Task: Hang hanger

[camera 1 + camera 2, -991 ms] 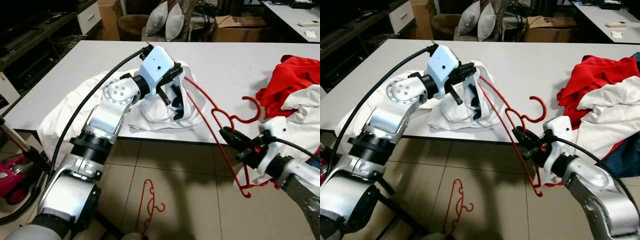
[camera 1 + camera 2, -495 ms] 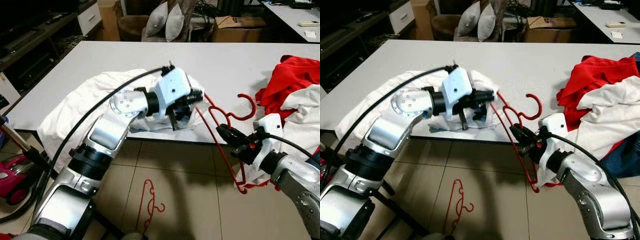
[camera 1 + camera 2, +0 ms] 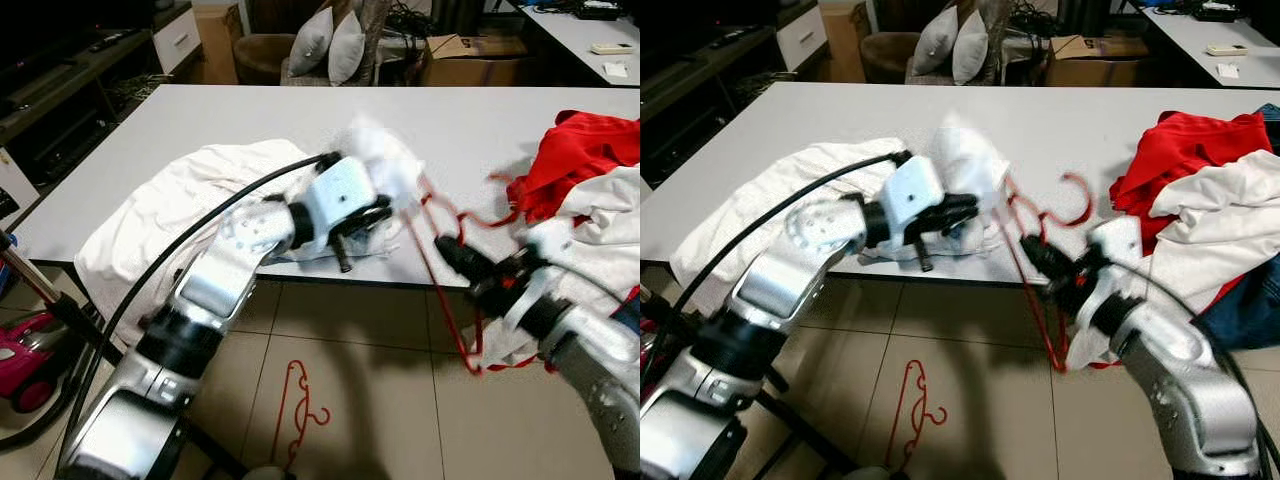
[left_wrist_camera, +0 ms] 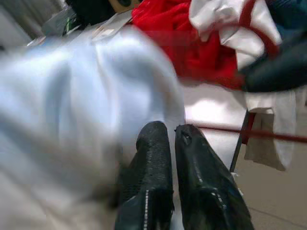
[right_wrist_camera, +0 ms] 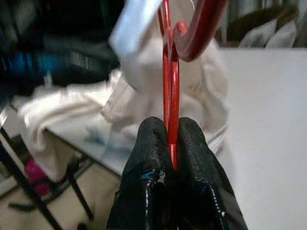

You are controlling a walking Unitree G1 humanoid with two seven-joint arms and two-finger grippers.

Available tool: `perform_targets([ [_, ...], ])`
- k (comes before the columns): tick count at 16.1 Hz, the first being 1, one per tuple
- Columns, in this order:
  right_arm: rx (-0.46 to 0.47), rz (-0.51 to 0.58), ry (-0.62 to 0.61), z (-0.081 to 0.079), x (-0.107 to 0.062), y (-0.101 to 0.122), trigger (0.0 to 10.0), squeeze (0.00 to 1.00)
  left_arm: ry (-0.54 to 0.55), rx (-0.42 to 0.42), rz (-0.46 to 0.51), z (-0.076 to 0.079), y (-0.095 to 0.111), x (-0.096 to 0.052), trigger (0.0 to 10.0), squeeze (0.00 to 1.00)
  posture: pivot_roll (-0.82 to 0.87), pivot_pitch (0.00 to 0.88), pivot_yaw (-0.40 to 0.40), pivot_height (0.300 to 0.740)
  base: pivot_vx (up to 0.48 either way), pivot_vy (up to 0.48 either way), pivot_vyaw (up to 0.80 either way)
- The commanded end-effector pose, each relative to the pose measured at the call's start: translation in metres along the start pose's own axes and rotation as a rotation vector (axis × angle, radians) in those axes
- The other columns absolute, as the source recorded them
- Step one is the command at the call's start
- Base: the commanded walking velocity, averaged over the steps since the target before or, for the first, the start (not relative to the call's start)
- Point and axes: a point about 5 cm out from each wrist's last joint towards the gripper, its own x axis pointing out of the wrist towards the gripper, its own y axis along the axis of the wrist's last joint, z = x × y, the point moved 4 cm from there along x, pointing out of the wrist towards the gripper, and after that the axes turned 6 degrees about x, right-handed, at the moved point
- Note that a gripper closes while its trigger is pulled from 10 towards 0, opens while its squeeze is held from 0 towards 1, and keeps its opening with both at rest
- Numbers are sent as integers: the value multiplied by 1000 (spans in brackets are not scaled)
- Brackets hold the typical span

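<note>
The right gripper (image 5: 170,143) pinches the red hanger (image 3: 440,270) by its neck, holding it just off the table (image 3: 250,110) edge, hook over the tabletop. The left gripper (image 4: 173,143) has its fingers pressed on a bunch of the white shirt (image 3: 970,165) just beside the hanger (views are blurred). To do this well, keep the hanger steady and tilted, and draw the shirt's opening over one shoulder before the other.

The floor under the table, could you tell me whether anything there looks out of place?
Yes. A spare red hanger lies flat on the tiled floor just in front of the table edge, as if dropped.
</note>
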Motion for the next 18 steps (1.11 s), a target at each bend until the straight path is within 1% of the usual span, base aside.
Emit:
perform_targets([
  [1,-8,45,18,-3,0,10,10000,0,31,-7,3,-6,0,-4,10000,1000,-53,0,74,740,0,0,0],
  [2,-6,48,21,-3,0,9,10000,0,35,-22,22,-5,2,-6,10000,1000,-47,0,72,740,0,0,0],
  [3,-1,56,22,-3,2,9,10000,0,30,-35,62,-1,7,-9,10000,1000,-42,0,74,740,0,0,0],
  [5,-3,71,24,-3,3,11,10000,0,50,-75,114,0,12,-14,10000,1000,-41,0,81,740,0,0,0],
  [6,-8,102,16,-2,4,16,10000,0,94,-155,168,-4,16,-22,10000,0,-42,0,92,740,0,0,0],
  [7,-3,177,-6,-1,4,30,10000,0,232,-275,188,-15,8,-40,10000,0,-38,0,101,740,0,0,0],
  [8,-8,198,-13,-1,3,34,10000,0,282,-293,171,-18,2,-47,10000,0,-38,0,101,740,0,0,0],
  [9,-15,228,-18,-3,1,40,10000,0,356,-318,154,-21,-8,-58,10000,0,-29,0,94,740,0,0,0],
  [10,5,286,-31,-6,-1,49,10000,0,465,-361,109,-24,-24,-76,10000,0,-21,0,85,740,0,0,0],
  [11,13,330,-37,-10,-3,55,10000,0,521,-383,65,-21,-35,-88,10000,0,-11,0,76,740,0,0,0],
  [13,31,387,-3,-21,-5,62,10000,0,586,-388,-10,-13,-49,-105,10000,0,1,0,63,740,0,0,0],
  [14,37,396,33,-28,-5,63,10000,0,613,-383,-37,-11,-53,-111,10000,0,7,0,56,740,0,0,0],
  [16,47,408,104,-40,-8,68,10000,0,654,-402,-66,-5,-56,-119,10000,0,13,0,42,740,-133,0,0],
  [18,74,440,150,-46,-12,76,10000,0,656,-400,-85,1,-57,-122,10000,0,21,0,30,740,-266,0,0],
])
